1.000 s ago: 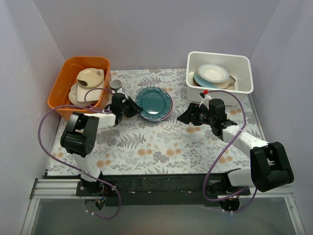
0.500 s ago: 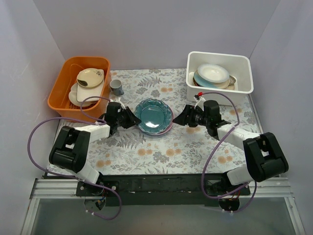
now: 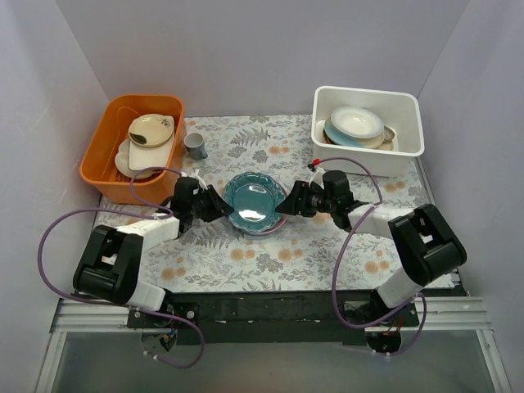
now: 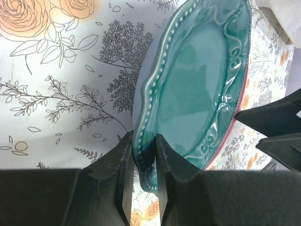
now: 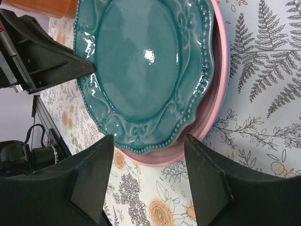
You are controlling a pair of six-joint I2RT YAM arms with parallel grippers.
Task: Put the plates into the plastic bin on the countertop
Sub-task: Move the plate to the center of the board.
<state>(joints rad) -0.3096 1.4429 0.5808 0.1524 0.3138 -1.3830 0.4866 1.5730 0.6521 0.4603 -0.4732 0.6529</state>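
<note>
Since earlier the right pincer [image 5: 149, 141] has slid left, now spread beside the pink plate [image 5: 221, 70] mid-frame. The left wrist view shows the left pincer [image 4: 143, 141] pinching the teal plate [image 4: 197, 84] at its rim.

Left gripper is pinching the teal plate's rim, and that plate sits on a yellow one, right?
Not yellow: the right wrist view shows the teal plate resting on a pink plate. The left gripper is indeed pinching the teal rim.

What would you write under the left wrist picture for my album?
The left fingers pinch the rim of the teal scalloped ceramic plate over the floral-patterned countertop.
</note>
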